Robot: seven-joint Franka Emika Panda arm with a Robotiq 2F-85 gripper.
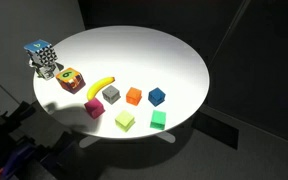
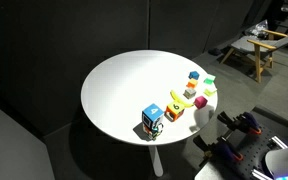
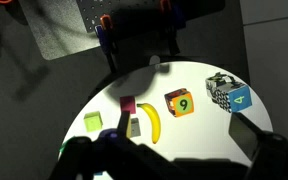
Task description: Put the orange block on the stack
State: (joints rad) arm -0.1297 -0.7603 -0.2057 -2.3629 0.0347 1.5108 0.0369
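Observation:
The orange block [image 3: 180, 103] is an orange-red cube with a green and yellow "9" face. It sits on the round white table [image 3: 199, 140], also seen in both exterior views [image 1: 70, 77] [image 2: 173, 112]. The stack [image 3: 229, 95] has a light-blue top and checkered sides and stands just beside the block near the table edge [image 1: 42, 56] [image 2: 152, 120]. In the wrist view my gripper [image 3: 164, 160] is a dark shape along the bottom, fingers spread and empty, held high and back from both.
A banana [image 3: 152, 122] lies next to the orange block. Small cubes sit around it: pink [image 1: 94, 108], grey [image 1: 111, 93], plain orange [image 1: 134, 96], blue [image 1: 157, 96], yellow-green [image 1: 125, 120] and green [image 1: 158, 120]. A wooden chair [image 2: 259, 50] stands far off.

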